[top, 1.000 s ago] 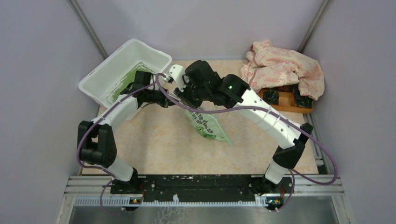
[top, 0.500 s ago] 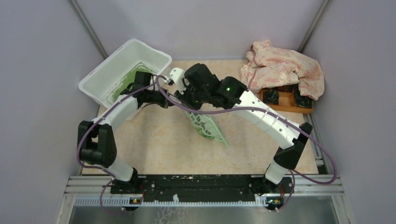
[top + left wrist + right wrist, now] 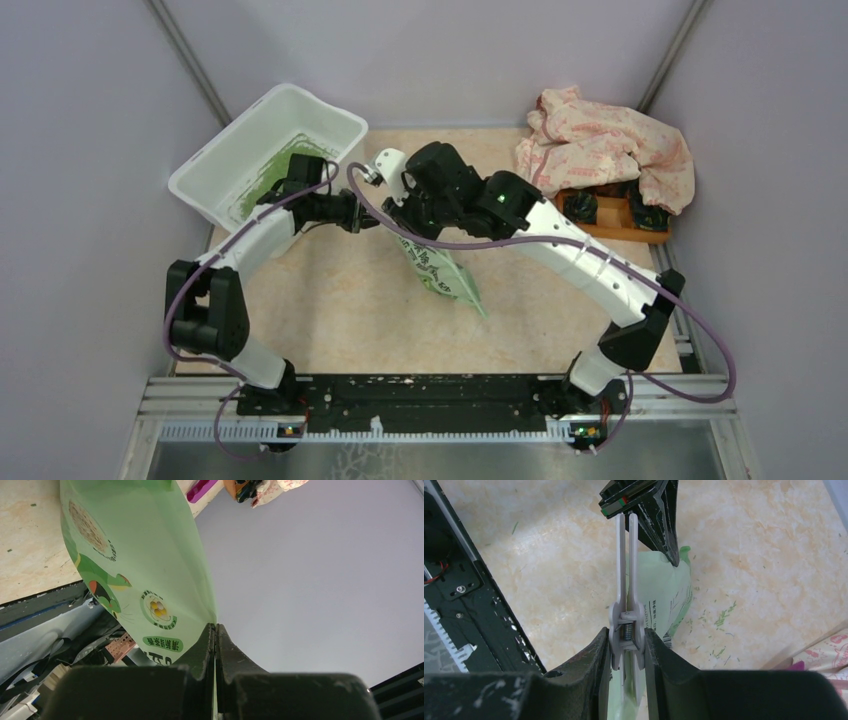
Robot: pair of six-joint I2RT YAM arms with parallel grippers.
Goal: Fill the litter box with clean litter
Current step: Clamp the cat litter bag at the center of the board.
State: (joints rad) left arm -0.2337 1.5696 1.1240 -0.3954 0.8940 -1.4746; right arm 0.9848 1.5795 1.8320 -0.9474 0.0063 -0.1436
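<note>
bag [image 3: 447, 272] narrower under right tool [image 3: 626, 641]

The table [image 3: 340, 310] (mottled beige) bears the litter box [image 3: 240, 145] and a tray [image 3: 612, 230].

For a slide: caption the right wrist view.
Right gripper grips a grey spring clip, green bag hanging behind it.

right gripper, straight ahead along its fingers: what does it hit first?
Probably the left gripper, pinching the green bag: it sits right at the tip of the white clip held by the right gripper. Depth unclear; the clip might pass beside it.
</note>
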